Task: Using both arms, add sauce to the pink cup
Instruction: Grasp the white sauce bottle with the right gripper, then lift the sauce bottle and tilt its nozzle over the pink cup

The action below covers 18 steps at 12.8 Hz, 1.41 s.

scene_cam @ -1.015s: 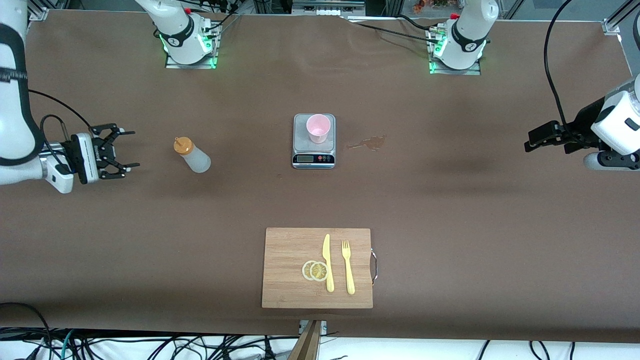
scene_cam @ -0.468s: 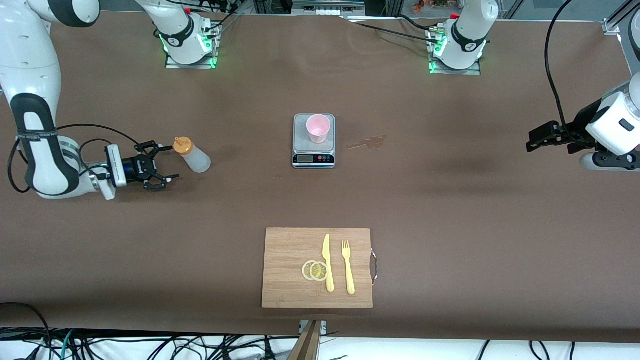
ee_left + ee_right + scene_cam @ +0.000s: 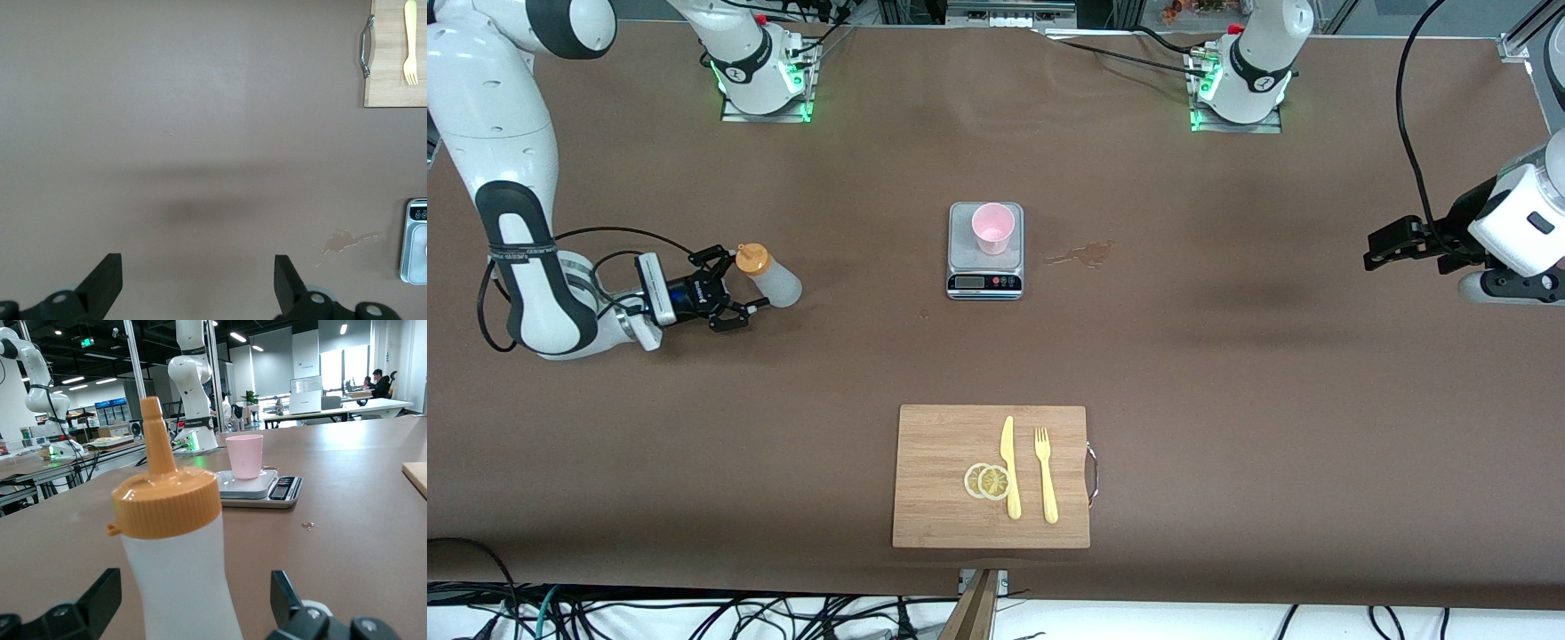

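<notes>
At left-centre of the front view, the right claw point(image 3: 734, 298) stood wide, flanking the upright sauce point(image 3: 769, 276) to grasp it. At centre, the pink cup point(image 3: 992, 228) sat on a scale point(image 3: 984, 283). At right edge, the left claw point(image 3: 1371, 249) waited, spread wide over the bench point(image 3: 1227, 373).

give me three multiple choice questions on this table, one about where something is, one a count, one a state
1. Where is the pink cup?
A. on the scale
B. on the cutting board
C. beside the fork

2. How many lemon slices lie on the cutting board?
A. one
B. two
C. four

3. How is the right hand?
A. shut on the cup
B. open around the sauce bottle
C. out of view

Answers: 1 A, the cup stands on the scale's plate. 2 B, two overlapping slices show. 3 B, its fingers flank the bottle, not yet closed.
</notes>
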### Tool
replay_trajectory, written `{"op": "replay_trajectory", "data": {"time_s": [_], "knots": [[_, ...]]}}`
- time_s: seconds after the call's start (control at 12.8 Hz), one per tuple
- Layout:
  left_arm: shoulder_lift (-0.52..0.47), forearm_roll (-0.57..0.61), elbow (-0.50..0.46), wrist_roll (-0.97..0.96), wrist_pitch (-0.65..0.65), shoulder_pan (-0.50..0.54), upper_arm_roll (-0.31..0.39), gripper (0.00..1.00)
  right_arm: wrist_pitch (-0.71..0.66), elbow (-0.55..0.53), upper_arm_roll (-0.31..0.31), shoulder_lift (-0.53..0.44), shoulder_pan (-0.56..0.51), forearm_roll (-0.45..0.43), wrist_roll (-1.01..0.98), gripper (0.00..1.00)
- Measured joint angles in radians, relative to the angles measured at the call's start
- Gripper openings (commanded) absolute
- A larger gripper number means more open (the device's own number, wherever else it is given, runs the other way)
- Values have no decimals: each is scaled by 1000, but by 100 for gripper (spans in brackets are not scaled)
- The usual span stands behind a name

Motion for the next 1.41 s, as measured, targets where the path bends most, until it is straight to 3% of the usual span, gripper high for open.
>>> {"op": "replay_trajectory", "data": {"time_s": [0.08,0.16,0.47,0.78,1.01,1.41], "knots": [[1,0,0,0,0,0,0,100,0,0,0,8,7,0,-3,39],[2,0,0,0,0,0,0,100,0,0,0,15,10,0,-3,27],[4,0,0,0,0,0,-1,100,-5,1,0,23,10,3,40,26],[4,0,0,0,-1,0,-1,100,-9,39,15,-6,26,28,291,26],[4,0,0,0,-1,0,-1,100,63,52,17,-106,109,27,447,26],[4,0,0,0,-1,0,-1,100,252,42,16,-245,301,-77,694,26]]}}
